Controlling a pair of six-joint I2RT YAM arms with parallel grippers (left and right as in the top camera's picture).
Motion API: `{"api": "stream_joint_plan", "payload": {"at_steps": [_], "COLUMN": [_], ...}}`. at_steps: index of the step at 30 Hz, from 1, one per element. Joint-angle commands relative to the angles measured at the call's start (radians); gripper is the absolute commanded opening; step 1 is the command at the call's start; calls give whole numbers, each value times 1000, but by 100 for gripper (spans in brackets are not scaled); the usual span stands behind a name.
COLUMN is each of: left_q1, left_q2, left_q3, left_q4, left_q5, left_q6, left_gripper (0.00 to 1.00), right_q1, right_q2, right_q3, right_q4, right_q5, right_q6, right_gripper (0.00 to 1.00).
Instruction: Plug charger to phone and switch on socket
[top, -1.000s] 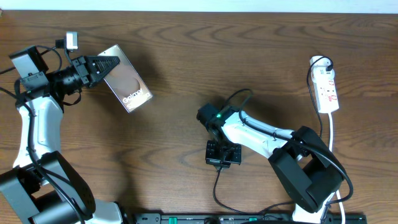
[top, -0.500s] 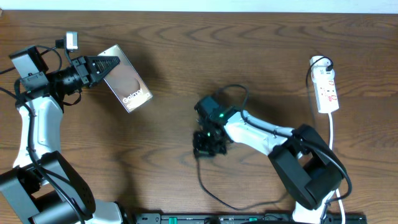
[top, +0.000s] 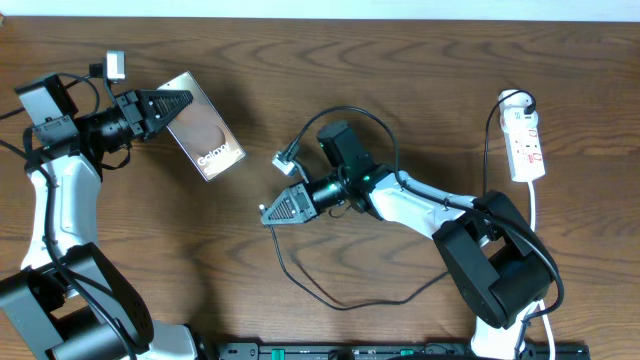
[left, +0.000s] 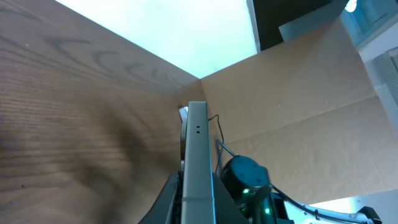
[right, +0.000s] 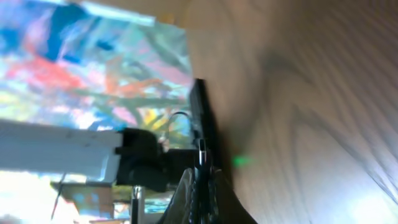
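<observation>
The phone (top: 210, 135) appears to be lifted off the surface (top: 400, 60) and tilted. One end is clamped in the left tool (top: 186, 100), whose fingers are closed on its two faces. In the left wrist view it shows edge-on as a narrow strip with two small holes, and I cannot tell where its port sits. It is a stiff, smooth slab, probably light enough for this end grip. Its faces are slick and much of it overhangs, so a push on the free end could pivot or slide it in the fingers. The pressing force should therefore run along its length, straight back into the grip. The charger (top: 330, 303) is the opposite: a thin, limp cable lying in a loose loop on the surface, to the right of the phone and nearer the robot. It rises to the right tool (top: 268, 212), which hangs well apart from the phone on its right. That tool is fully closed, with what looks like the connector tip (right: 200, 148) pinched between its fingertips. The right wrist view is too blurred to show how straight the tip sits. The cable itself gives no stiffness, so the hold belongs on the rigid tip, close behind the plug end, with slack left so nothing drags. The socket (top: 525, 145) lies far to the right of the phone, with neither tool near it.
</observation>
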Motion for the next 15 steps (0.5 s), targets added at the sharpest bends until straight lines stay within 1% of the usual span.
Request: {"api": "stream_joint_plan", "payload": {"at_steps": [1,4,7,15], "left_q1": [4,4,-3,-56], "left_q2": [-23,-23,-23,-23], "left_q3": [11,11,11,11], "left_q4": [1,1,1,2], "left_q5": [36,47,47,81], "left_q6": [6,6,6,14], "left_gripper": [8,7,8,7], "right_q1": [0,0,0,-3], "right_q2": [6,6,6,6], "right_q3": [2,2,2,2], "right_q4": [73,169,214,232], "right_q5": [-138,-174,-175,-137], "right_q6": [-25,-24,-24,-63], "right_gripper": [1,1,1,1]}}
